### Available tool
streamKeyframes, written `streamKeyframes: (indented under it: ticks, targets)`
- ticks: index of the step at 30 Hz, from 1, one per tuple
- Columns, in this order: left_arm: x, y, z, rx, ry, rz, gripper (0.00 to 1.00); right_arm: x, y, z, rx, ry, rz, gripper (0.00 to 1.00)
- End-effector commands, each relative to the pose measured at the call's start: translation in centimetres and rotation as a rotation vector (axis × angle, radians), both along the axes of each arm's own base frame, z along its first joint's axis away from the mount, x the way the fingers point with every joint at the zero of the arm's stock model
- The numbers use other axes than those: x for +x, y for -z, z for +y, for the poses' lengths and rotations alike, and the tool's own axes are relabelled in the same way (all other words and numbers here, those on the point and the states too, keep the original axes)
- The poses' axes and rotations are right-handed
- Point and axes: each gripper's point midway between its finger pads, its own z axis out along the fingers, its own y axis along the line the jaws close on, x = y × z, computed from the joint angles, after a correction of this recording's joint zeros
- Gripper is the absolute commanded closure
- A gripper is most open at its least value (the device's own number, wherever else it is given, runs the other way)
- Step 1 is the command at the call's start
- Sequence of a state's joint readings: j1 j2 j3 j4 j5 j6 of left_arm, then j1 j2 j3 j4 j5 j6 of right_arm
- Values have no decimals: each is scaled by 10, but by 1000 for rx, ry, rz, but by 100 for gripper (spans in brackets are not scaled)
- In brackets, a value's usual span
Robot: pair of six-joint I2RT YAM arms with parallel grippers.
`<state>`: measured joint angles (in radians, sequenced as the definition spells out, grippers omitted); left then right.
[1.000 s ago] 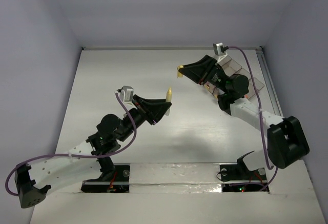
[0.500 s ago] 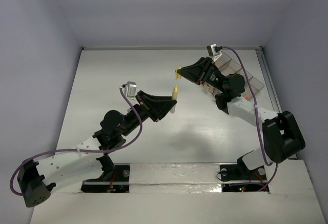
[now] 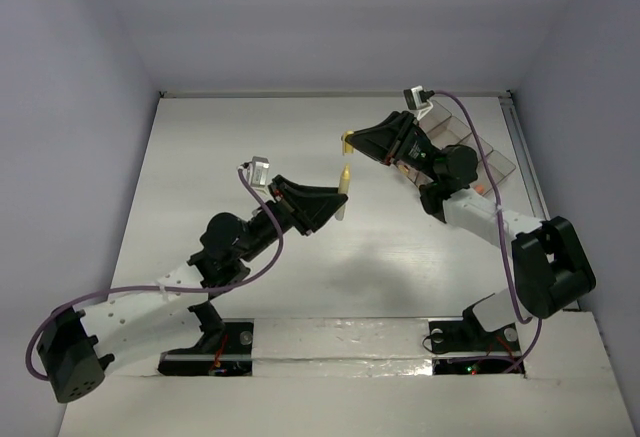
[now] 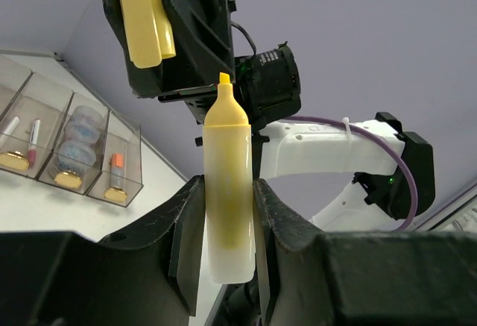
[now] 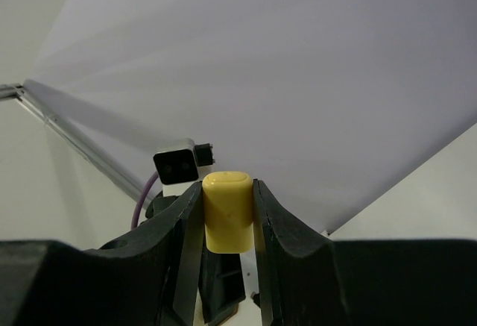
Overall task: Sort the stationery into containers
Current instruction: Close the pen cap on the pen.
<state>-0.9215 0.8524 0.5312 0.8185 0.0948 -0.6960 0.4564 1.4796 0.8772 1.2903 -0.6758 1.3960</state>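
From above, the left claw [image 3: 338,200] is closed on a yellow marker [image 3: 343,181] that stands upright out of its tips, raised over the middle of the white surface [image 3: 230,137]. The right claw [image 3: 352,143] grips a yellow cap [image 3: 349,141] just above and beyond the marker's tip, the two close but apart. The containers [image 3: 492,160] sit behind the right claw, partly hidden by its arm. In the left wrist view, the fingers [image 4: 186,229] press both sides of the marker's pale lower body, its uncapped nib pointing up. The cap hangs above and slightly left of the nib, pinched in the right claw, open end downward. Far left of the left claw, the smoky bins stand in a row: a thin white pen [image 4: 9,127] and a pink-tipped pen [image 4: 33,132] in the nearer compartments, two clear rolls of tape in the next, and an orange marker [image 4: 116,164] in the last; the gold patches at their bottoms may be small bits or reflections, too blurred to tell. In the right wrist view, the claw's fingers [image 5: 186,229] clamp the cap's sides, and the left arm's wrist camera [image 5: 179,164] shows just beyond it.
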Motion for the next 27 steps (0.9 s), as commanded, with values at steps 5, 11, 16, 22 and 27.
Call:
streamKeyframes:
  ticks: [5, 11, 16, 22, 27]
  targets:
    - [-2, -11, 1, -54, 25, -35, 100, -68, -66, -30, 226, 5, -418, 74]
    - [2, -8, 3, -54, 18, -32, 100, -69, -66, -31, 225, 7, -421, 74]
    - [5, -4, 1, -53, 26, -23, 100, -72, -68, -32, 224, 13, -437, 74]
    - [7, -8, 1, -60, 23, -34, 100, -70, -64, -30, 219, 11, -428, 74]
    - [9, -12, 1, -70, 23, -43, 100, -70, -61, -27, 215, 3, -422, 74]
